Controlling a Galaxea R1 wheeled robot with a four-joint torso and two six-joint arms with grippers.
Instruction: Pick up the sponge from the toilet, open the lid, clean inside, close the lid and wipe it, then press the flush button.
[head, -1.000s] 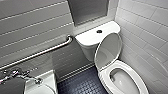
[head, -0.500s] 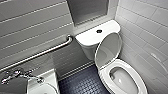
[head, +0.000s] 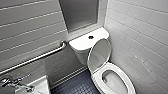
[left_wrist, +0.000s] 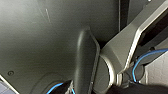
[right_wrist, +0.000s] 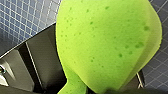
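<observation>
Head view shows the toilet (head: 119, 70) in the corner of the tiled room. Its lid (head: 98, 53) is raised and leans back against the tank (head: 81, 43), hiding the tank's front. A dark flush button (head: 91, 37) sits on the tank top. The picture's lower edge cuts off the front of the bowl, and its inside looks pale and empty. A grab bar (head: 35, 58) runs along the wall. The sink (head: 41, 85) and its tap (head: 12, 83) are partly cropped.

Right wrist view has the sponge (right_wrist: 105, 45) above the dark floor tiles (right_wrist: 27, 17). Its narrow end is pinched in the right gripper (right_wrist: 77, 86), and the sponge covers the fingers. Left wrist view gives dark robot parts and a blue cable (left_wrist: 147, 55); I cannot tell the left gripper's state.
</observation>
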